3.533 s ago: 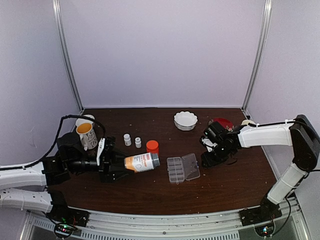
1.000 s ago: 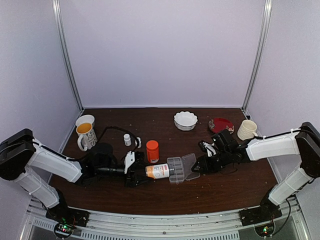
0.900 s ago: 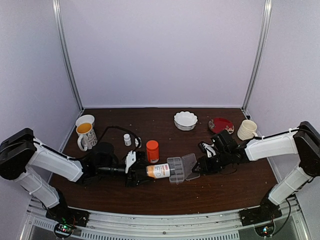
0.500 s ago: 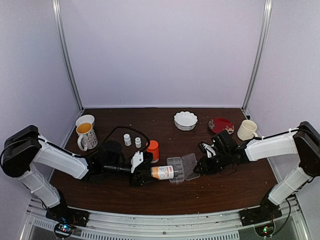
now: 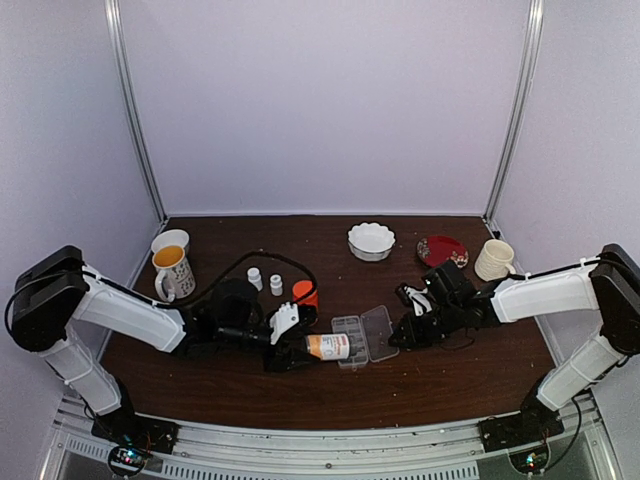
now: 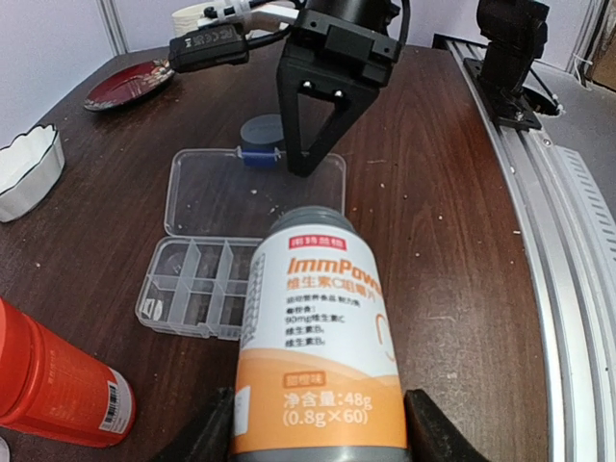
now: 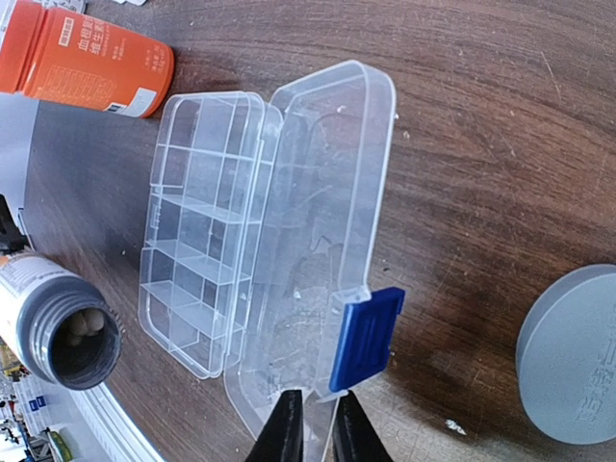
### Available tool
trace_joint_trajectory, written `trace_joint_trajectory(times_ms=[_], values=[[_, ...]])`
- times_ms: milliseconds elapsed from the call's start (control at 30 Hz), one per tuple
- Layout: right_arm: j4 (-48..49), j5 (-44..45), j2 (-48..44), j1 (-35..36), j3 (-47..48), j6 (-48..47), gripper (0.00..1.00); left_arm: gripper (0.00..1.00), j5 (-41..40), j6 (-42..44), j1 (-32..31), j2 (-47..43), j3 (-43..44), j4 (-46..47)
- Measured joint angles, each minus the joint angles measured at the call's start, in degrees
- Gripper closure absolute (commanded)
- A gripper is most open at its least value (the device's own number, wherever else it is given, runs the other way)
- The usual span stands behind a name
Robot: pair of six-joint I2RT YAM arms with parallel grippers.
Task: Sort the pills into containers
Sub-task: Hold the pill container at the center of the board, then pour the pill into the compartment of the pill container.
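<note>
Both arms have closed in on the organizer box [image 7: 207, 207] since the earliest frame. The left hand [image 5: 290, 342] has carried the labelled bottle [image 6: 322, 337] from the left of the overhead view to its centre, and the right hand [image 7: 316, 428] has come in from the right to the lid [image 7: 327, 192].

The left hand's fingers clamp the bottle's base from both sides. The bottle lies nearly level, its open grey mouth facing the box. In the right wrist view that mouth sits at the lower left, just beside the box's corner, and pale pills [image 7: 82, 327] show inside it. Whether it touches the box cannot be told.

The box lies open on the desk [image 7: 481, 144] at mid-frame, its cells [image 7: 192, 183] showing no pills, its lid folded flat to the right. At the bottom edge the right hand's fingers are drawn almost together on the lid's rim, just left of the blue clasp [image 7: 366, 322].

A grey cap [image 7: 573, 351] lies at the right edge, and an orange bottle [image 7: 91, 63] lies at the upper left
</note>
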Motion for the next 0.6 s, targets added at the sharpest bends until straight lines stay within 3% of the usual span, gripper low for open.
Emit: trace_joint_trajectory(times_ms=[600], values=[[-1.4, 0.2, 0.0, 0.3, 1.3, -0.5, 0.88, 1.00, -4.3, 1.0, -2.4, 0.4, 8.1, -13.2]])
